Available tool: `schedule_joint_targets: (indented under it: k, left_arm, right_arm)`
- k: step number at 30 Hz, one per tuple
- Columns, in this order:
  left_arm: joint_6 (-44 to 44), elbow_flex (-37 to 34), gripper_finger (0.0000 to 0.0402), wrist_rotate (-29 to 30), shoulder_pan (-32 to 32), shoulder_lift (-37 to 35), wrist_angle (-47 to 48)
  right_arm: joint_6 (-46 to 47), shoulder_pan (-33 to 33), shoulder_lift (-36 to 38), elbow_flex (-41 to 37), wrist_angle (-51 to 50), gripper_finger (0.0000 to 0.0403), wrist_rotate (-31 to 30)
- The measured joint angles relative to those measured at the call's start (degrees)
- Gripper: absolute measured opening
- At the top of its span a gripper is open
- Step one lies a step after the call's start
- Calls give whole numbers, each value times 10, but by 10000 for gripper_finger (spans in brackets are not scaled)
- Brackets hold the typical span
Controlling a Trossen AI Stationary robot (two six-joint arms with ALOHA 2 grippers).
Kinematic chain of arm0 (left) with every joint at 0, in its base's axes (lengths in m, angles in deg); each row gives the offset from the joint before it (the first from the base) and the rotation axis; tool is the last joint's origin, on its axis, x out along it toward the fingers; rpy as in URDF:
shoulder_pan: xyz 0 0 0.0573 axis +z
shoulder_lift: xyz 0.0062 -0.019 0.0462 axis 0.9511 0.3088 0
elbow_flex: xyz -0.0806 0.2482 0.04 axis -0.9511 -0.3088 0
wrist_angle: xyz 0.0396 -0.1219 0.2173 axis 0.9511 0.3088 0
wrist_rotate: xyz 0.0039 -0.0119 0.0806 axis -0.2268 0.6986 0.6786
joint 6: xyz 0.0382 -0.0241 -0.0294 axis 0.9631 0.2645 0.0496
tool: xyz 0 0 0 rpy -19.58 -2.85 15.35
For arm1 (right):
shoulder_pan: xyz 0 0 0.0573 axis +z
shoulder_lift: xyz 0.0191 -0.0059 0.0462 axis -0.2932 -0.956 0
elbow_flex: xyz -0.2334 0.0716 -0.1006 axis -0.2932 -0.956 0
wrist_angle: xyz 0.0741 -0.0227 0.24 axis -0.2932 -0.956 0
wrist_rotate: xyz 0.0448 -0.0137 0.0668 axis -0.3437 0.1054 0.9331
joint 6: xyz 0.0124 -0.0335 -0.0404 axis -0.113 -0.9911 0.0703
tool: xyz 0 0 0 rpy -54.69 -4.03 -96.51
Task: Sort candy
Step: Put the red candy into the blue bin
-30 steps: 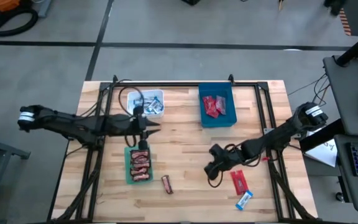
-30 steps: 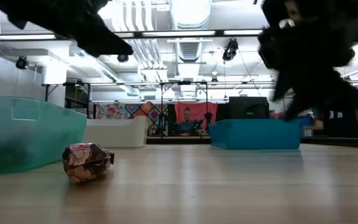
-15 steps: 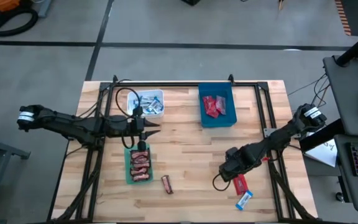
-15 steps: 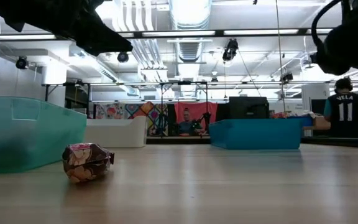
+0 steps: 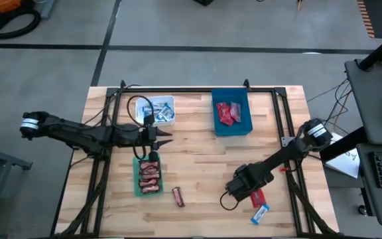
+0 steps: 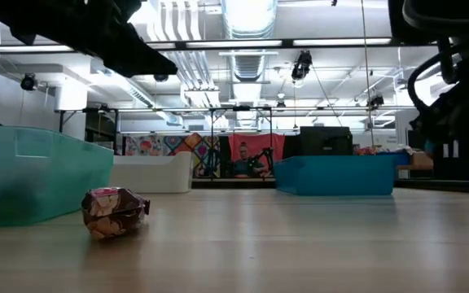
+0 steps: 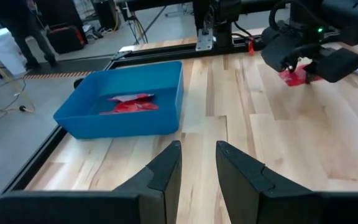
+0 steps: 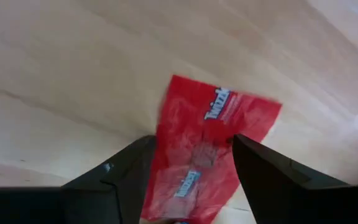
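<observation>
A red crinkly candy packet [image 8: 216, 124] lies flat on the wooden table near its front right. My right gripper [image 8: 192, 142] points down over it, open, one finger on each side of the packet's near end; I cannot tell whether they touch it. In the high view the gripper [image 5: 239, 187] covers part of this packet [image 5: 257, 197]. A blue-and-white bar [image 5: 260, 213] lies just nearer the front edge. A dark brown bar [image 5: 178, 196] lies loose at front centre. My left gripper [image 5: 166, 138] hovers level above the green bin's far end, open by a narrow gap, with nothing between its fingers.
A green bin [image 5: 149, 176] holds several brown bars. A white bin [image 5: 156, 109] holds blue-and-white bars. A blue bin [image 5: 231, 113] holds red packets. A black frame rail [image 5: 285, 143] runs along the table's sides and far edge. Bare wood lies between the bins.
My right gripper has swung toward the table's right and near edges and sunk. It has turned and points down over the red packet. The candies have stayed where they were.
</observation>
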Motion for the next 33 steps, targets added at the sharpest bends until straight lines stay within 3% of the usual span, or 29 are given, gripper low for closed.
schedule_joint_targets:
  k: [6, 17, 23, 30, 33]
  left_arm:
    - [0, 0, 84, 0, 0, 13, -7]
    - [0, 0, 84, 0, 0, 20, -19]
    - [0, 0, 84, 0, 0, 20, -18]
    - [0, 0, 84, 0, 0, 20, -23]
    - [0, 0, 84, 0, 0, 20, -27]
  right_arm:
    - [-13, 0, -16, 9, 11, 189, -9]
    - [-20, 0, -14, 15, 13, 25, -40]
    - [-39, 0, -7, 14, 11, 13, -57]
    - [-45, -2, 60, 12, 7, 13, -200]
    - [-73, -2, 104, 12, 8, 13, -312]
